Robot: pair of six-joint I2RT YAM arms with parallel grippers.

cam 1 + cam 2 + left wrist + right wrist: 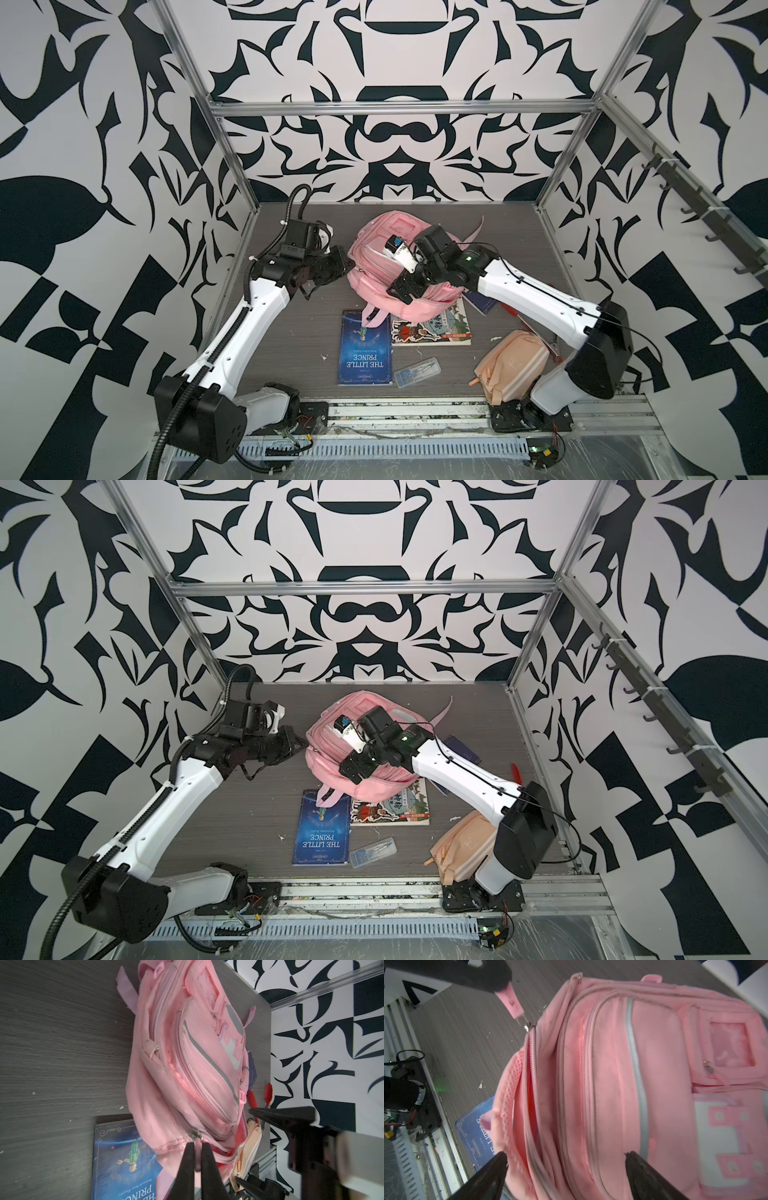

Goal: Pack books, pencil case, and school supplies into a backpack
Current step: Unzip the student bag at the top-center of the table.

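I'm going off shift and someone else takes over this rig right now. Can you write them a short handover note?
Left gripper: shut on the zipper pull of the backpack.
Right gripper: open over the gaping main compartment, holding nothing.
Lying on the table: blue Little Prince book, illustrated book, navy book partly under the right arm, pencil case, clear box.
Done: main zip partly open.
Left: pack all five things.

Pink backpack point(368, 282), seemingly grey strips point(636, 1076)

The backpack point(370, 286) lies behind the books point(365, 353) (pencil case point(511, 365) rightward).
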